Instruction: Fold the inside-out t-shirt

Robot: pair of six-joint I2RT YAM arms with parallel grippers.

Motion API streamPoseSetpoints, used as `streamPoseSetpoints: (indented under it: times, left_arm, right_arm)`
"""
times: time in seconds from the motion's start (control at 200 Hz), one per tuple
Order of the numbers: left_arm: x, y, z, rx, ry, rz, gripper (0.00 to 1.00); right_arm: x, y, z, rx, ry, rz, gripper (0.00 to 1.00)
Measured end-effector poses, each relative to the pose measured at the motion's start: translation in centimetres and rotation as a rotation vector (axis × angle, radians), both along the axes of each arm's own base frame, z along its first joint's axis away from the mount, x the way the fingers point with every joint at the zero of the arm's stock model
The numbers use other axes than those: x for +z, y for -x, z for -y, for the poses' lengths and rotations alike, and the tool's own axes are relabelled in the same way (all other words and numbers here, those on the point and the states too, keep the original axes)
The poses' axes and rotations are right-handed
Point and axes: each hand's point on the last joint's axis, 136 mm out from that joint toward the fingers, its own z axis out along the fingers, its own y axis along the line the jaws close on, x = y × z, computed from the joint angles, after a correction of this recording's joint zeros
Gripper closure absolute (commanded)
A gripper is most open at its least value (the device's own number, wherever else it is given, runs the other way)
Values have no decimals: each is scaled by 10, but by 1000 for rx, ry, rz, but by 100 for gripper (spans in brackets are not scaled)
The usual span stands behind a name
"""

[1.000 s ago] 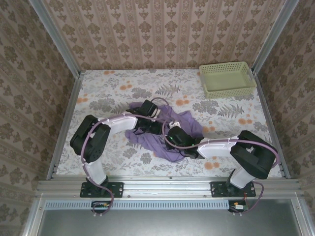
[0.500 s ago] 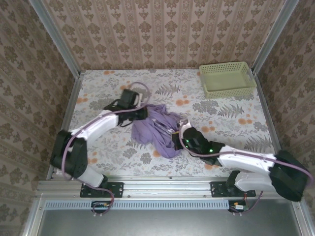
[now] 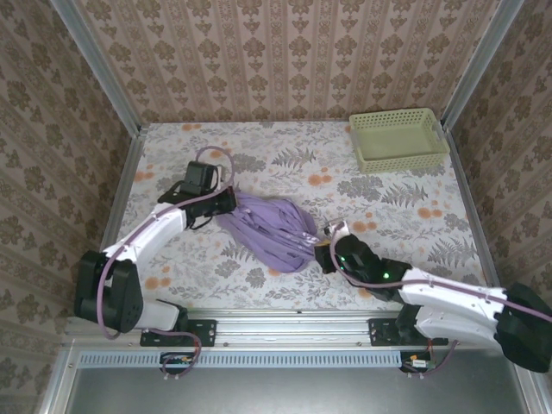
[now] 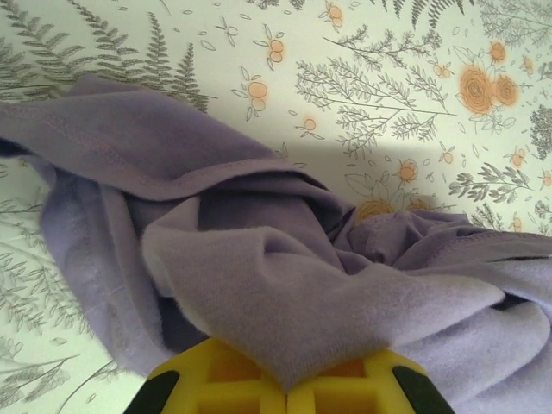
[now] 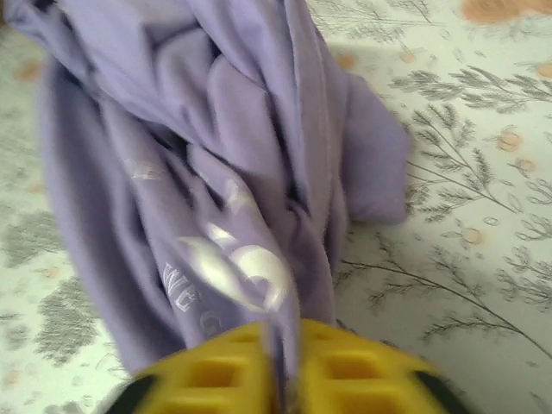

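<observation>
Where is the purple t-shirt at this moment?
In the top view the t-shirt lies bunched at the centre, between the left gripper and the right gripper, well apart from the green basket in the far right corner.

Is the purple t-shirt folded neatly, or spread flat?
Neither. The t-shirt lies bunched in long wrinkles on the table, one end pinched in the left gripper.

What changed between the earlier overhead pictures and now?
The arms drew apart. The left gripper moved left and the right gripper moved slightly right and nearer, each pinching the t-shirt. The shirt went from a crumpled heap to a stretched diagonal band. The basket stayed put.
</observation>
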Motion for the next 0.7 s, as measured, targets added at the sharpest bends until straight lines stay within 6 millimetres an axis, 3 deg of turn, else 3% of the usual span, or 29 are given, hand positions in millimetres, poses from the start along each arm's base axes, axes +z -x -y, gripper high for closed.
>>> streamPoseSetpoints:
  times: [0.1, 0.245, 0.345, 0.485, 0.58, 0.67, 0.7]
  left_arm:
    - [-24, 14, 18, -62, -10, -56, 100]
    - [-38, 25, 18, -66, -8, -97, 100]
    - [-35, 23, 19, -61, 7, -88, 100]
    - [-27, 25, 23, -73, 27, -65, 100]
    - [-21, 29, 28, -88, 45, -53, 100]
    - [-16, 30, 30, -90, 60, -47, 100]
    - [-15, 30, 30, -90, 61, -44, 100]
  right_arm:
    - [18, -15, -19, 19, 43, 4, 34]
    - [42, -23, -46, 68, 50, 37, 31]
    - [35, -25, -66, 103, 82, 22, 31]
    - [1, -25, -82, 133, 163, -37, 32]
    - [-27, -27, -87, 134, 223, -90, 44]
    - [-44, -32, -92, 129, 267, -119, 73]
    - [-46, -32, -93, 130, 276, -121, 79]
